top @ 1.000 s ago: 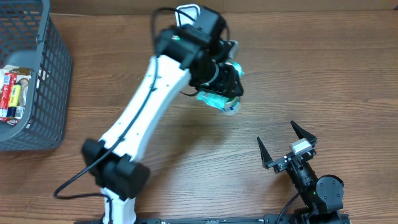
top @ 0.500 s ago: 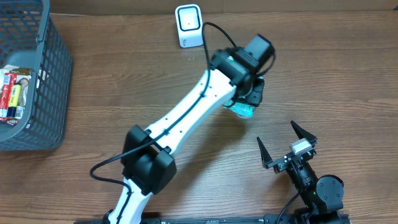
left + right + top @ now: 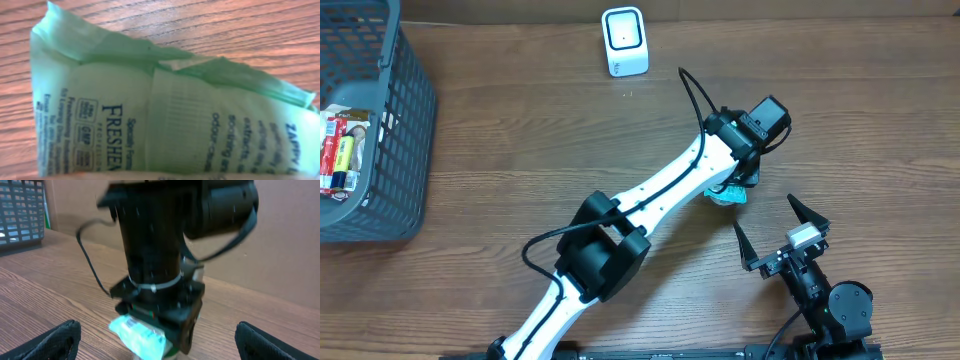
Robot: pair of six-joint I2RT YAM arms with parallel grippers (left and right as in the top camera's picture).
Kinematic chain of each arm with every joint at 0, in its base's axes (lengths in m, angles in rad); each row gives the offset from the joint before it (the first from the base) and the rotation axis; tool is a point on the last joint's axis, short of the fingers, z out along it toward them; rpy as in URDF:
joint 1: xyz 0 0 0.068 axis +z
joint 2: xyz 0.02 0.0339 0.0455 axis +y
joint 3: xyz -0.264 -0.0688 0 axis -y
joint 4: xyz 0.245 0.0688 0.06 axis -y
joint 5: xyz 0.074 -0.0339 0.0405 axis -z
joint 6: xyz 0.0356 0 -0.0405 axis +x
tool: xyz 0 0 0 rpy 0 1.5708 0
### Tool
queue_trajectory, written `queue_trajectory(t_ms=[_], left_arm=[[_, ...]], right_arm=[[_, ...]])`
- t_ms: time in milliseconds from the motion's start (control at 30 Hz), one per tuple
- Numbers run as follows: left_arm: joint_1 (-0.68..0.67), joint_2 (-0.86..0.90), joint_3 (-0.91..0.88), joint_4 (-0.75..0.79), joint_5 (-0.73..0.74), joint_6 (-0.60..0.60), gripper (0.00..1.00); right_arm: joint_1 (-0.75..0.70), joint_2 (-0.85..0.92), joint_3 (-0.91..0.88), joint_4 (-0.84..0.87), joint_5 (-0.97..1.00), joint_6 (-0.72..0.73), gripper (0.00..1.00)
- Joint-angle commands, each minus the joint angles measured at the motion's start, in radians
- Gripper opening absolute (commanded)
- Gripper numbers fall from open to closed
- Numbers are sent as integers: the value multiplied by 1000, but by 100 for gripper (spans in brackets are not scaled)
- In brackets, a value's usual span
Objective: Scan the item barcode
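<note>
1 green packet (image 3: 165, 115) is gripped in the left claw (image 3: 734, 185), which is closed on it from above, low over the table (image 3: 520, 130) at the right side of the scene. Whether the packet touches the wood cannot be told. From the left wrist view its long axis is seen to run across the claw, with the printed side facing the camera; no barcode can be made out there.

1 white scanner (image 3: 624, 41) stands at the far edge of the table, to the far left of the packet and well apart from it. The packet is being carried away from the scanner, to be set down on the table.

The right claw (image 3: 763, 211) is spread wide and holds nothing. It lies just near of the packet, so the right arm is the nearer of the 2 arms, yet the packet is already held by the left one.

1 grey basket (image 3: 410, 120) is set at the left edge. At least 2 packs are seen inside it, though a full count cannot be made.
</note>
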Motion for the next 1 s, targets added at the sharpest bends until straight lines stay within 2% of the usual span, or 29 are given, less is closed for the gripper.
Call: queue_trajectory(t_ms=[0,67,100,133,200,333,367,467,600,967], left_arm=[[-16,2,3,21,-42,-31,5],[-21,4,3,27,-45,-31,6],[-25,6,3,32,-44,-31,11],[-27,7,3,34,-44,-30,17],[-30,8,3,34,-44,-28,36],[-31,8,3,30,-43,-19,59],[-31,8,3,30,-43,-13,67],[-31,2,9,29,-40,35,77],[-30,-18,43,6,-42,39,86],[-29,-67,201,-141,-45,68,88]], right_arm=[[-3,-11,-11,6,9,-3,100],[-3,-11,-11,6,9,-3,100],[-3,-11,-11,6,9,-3,100],[-4,-11,-11,6,9,-3,100],[-3,-11,-11,6,9,-3,100],[-4,-11,-11,6,9,-3,100],[-3,-11,-11,6,9,-3,100],[-3,-11,-11,6,9,-3,100],[-4,-11,-11,6,9,-3,100],[-4,-11,-11,6,9,-3,100]])
